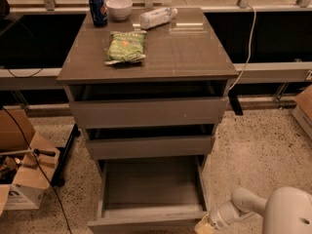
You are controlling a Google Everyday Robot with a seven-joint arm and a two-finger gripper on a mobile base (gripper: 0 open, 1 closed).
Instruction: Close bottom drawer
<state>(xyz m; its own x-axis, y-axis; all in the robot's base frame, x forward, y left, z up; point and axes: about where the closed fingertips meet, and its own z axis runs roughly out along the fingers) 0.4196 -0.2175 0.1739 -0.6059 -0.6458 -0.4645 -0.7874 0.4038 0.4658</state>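
Observation:
The bottom drawer (151,184) of the grey-brown cabinet is pulled far out, its deep grey box open to view and its front (146,224) at the picture's lower edge. The middle drawer front (150,146) and top drawer front (148,112) stand slightly out. My gripper (204,225) is at the lower right on a white arm (243,206), right by the right end of the bottom drawer's front.
On the cabinet top (195,52) lie a green snack bag (126,47), a blue can (98,10), a white bowl (119,8) and a plastic bottle (157,17). Cardboard boxes (22,179) and cables sit on the floor at left. A white cable (249,38) hangs at right.

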